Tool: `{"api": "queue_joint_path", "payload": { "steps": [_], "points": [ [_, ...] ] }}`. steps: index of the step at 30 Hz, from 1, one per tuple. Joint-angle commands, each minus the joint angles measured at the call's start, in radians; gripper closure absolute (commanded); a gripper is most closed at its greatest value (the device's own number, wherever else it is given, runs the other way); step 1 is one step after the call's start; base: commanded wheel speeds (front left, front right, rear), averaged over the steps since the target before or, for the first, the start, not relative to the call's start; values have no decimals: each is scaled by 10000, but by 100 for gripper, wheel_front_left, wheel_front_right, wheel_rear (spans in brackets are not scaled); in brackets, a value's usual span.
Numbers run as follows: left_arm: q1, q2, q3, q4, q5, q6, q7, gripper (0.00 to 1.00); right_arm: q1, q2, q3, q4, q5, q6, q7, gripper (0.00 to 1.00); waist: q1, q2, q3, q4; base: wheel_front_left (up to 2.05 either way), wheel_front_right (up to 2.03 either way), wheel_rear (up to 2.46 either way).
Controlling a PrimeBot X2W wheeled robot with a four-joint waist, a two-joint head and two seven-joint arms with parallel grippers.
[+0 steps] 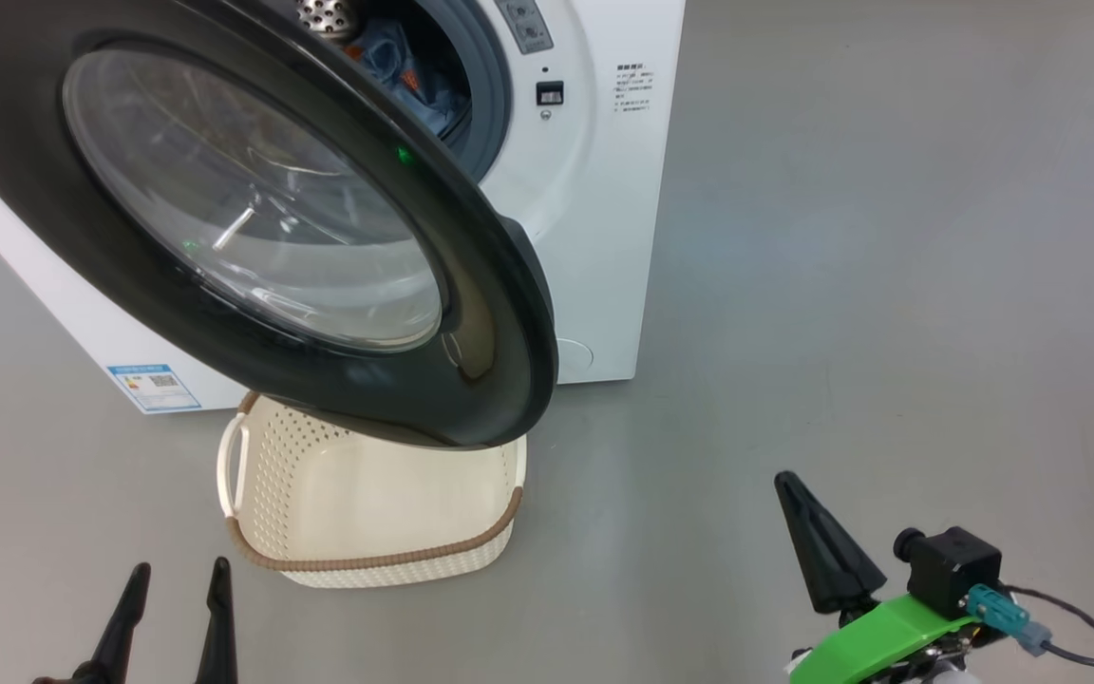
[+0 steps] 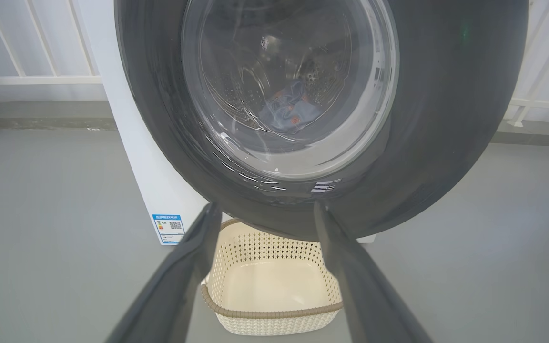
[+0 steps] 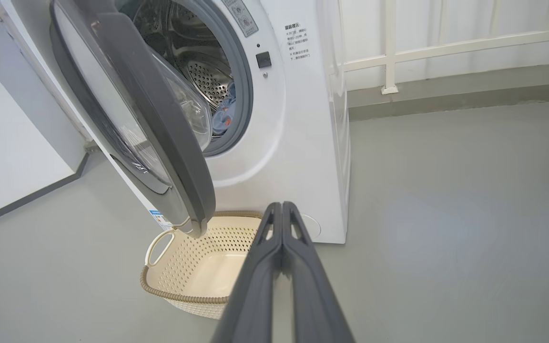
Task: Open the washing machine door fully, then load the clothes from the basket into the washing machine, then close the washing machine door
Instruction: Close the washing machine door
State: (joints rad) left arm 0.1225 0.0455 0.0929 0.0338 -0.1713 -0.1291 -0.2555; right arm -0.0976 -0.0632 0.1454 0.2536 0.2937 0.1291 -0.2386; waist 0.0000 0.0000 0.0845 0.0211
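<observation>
The left gripper [image 1: 179,568] hangs low with its fingers parted and nothing between them. The right gripper [image 3: 281,206] has its fingers pressed together and is also empty. The washing machine door [image 1: 499,285] stands part-way swung, overhanging the basket [image 1: 367,560], which sits bare on the floor [image 1: 889,285] against the washing machine [image 1: 604,237]. The clothes [image 1: 414,81] lie inside the drum [image 3: 198,76]. Loading looks done, so both grippers sit clear of the door, probably ready to push it shut.

Black door [image 1: 253,209] w/ glass bowl half open, hanging over empty cream basket [image 1: 367,561] on floor by white washer [image 1: 594,209] front; blue clothes [image 1: 414,85] in drum.
</observation>
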Motion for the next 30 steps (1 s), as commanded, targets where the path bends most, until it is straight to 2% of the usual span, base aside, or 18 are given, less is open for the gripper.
{"api": "queue_joint_path", "payload": {
  "steps": [1,5,7,12,16,19,23,27,30],
  "points": [
    [-425,48,368,-280,-17,-15,-62,0,-99,60,210,-416,60,16,-100,100,0,0,17,11,0,0,0],
    [-473,48,429,-307,-54,-15,-63,0,-284,48,427,-1493,243,16,-209,100,0,0,71,33,0,0,0],
    [-498,48,480,-357,-87,-15,-63,0,-427,-13,696,-2458,380,16,-222,100,0,0,113,51,0,0,0],
    [-661,48,411,-448,-127,-15,-63,0,-796,-585,1922,-4960,656,16,-228,100,0,0,262,300,0,0,0],
    [-804,48,279,-459,-233,-15,-63,0,-1294,-1305,3396,-5949,894,16,-229,100,0,0,402,674,0,0,0],
    [-899,47,172,-494,-303,-15,-63,0,-1670,-1954,4551,-5638,1113,16,-230,100,0,0,539,1055,0,0,0],
    [-1098,47,-84,-545,-433,-15,-63,0,-2260,-2583,5788,-4511,1446,16,-230,100,0,0,762,1681,0,0,0],
    [-1390,47,-471,-625,-610,-15,-63,0,-3045,-2907,6863,-3444,1896,16,-230,100,0,0,1116,2375,0,0,0],
    [-1568,47,-669,-680,-714,-15,-63,0,-3429,-3041,7149,-2939,2042,16,-230,100,0,0,1334,2727,0,0,0]
  ]
}}
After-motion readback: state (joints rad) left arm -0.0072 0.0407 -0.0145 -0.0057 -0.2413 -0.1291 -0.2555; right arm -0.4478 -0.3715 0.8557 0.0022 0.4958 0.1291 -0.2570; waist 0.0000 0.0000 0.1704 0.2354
